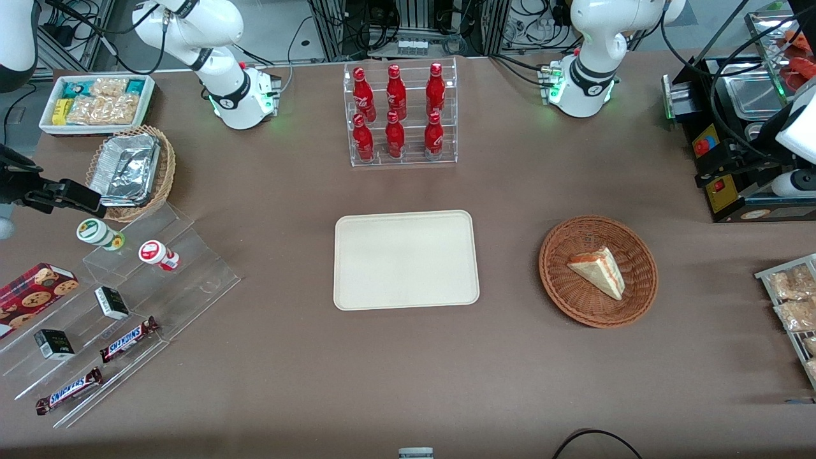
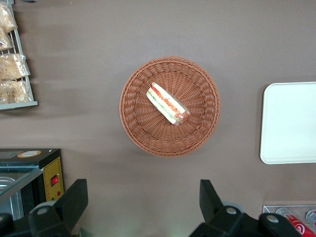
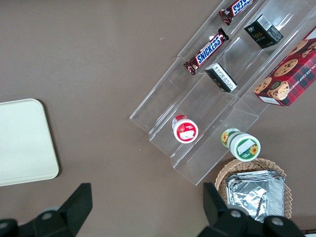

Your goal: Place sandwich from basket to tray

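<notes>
While the sandwich (image 2: 168,103) lies in the basket (image 2: 134,120) well below the spread, empty gripper (image 2: 143,205), the reach step begins; next, it must descend onto the wedge.

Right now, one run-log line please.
sandwich: in basket | tray: bare | gripper: open, high above basket, nothing held

Standing in a clear rack (image 1: 403,115) on the brown worktop (image 1: 408,370): six red bottles (image 1: 395,111). Lying toward the parked arm's end: two Snickers bars (image 1: 127,339) on clear acrylic steps (image 1: 159,280), two yogurt cups (image 1: 157,254), a cookie box (image 1: 35,290), foil trays in a tan wicker basket (image 1: 131,172), and a white bin of snack packets (image 1: 97,103).
</notes>
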Tool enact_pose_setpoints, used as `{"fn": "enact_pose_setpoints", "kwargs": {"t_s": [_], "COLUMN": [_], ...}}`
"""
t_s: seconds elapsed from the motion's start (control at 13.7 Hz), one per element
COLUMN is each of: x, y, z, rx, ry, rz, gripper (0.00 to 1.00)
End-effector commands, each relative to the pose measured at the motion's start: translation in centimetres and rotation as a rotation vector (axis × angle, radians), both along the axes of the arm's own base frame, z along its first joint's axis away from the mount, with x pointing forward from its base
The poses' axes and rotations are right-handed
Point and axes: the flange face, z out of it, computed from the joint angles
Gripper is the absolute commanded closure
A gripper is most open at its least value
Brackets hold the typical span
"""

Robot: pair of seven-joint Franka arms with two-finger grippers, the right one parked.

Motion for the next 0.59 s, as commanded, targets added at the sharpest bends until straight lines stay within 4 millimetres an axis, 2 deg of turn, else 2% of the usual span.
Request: {"fn": "enact_pose_setpoints", "kwargs": {"t_s": [0.0, 0.15, 0.29, 0.44, 0.51], "x": [-0.7, -0.3, 0.6, 1.8, 2.4], "y": [0.4, 0.4, 0.1, 0.0, 0.0], "z": [0.1, -0.4, -2.0, -4.8, -7.0], "rx": [0.000, 0.000, 0.000, -0.001, -0.004], "ry": [0.015, 0.017, 0.018, 0.015, 0.013], "rz": [0.001, 0.000, -0.005, 0.001, 0.031], "gripper": [0.00, 0.00, 0.00, 0.00, 0.00]}}
